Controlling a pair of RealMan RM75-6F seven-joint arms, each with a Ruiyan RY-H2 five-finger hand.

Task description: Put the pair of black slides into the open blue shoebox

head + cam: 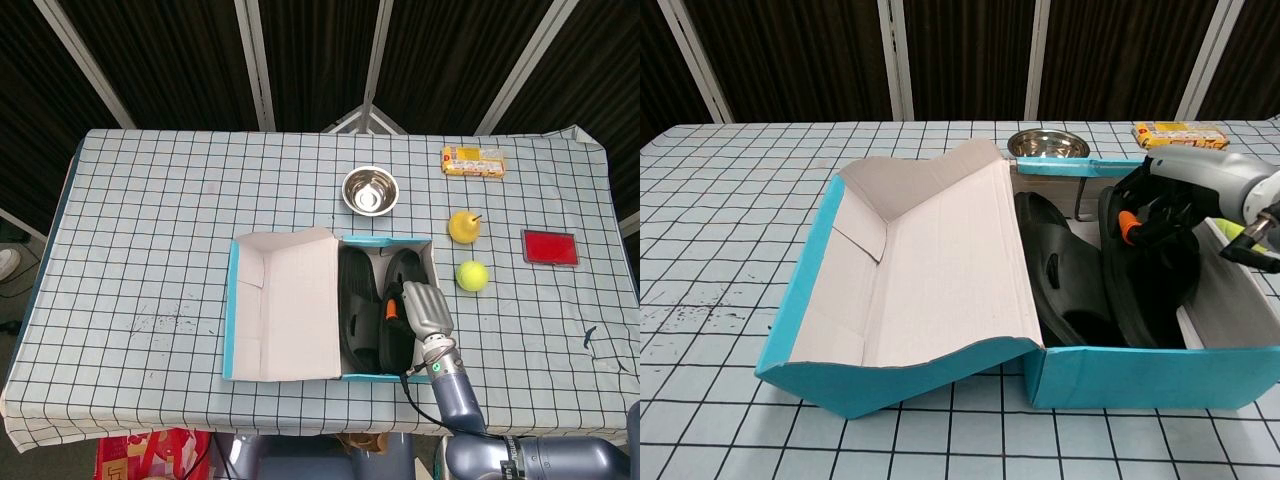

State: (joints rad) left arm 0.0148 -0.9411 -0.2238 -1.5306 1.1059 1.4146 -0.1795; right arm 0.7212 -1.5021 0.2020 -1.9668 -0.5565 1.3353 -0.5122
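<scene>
Both slides (pixel 1080 280) sit in the box (pixel 1140 375), the right one tilted on edge. Your right hand (pixel 1185 195) rests on it, fingers curled, gripping nothing I can confirm. Press down gently, flattening it beside its mate.

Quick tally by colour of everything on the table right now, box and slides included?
Black: 2, left slide, right slide
Blue: 1, shoebox
Yellow: 3, pear, tennis ball, snack packet
Red: 1, flat card
Silver: 1, steel bowl
Total: 8
</scene>
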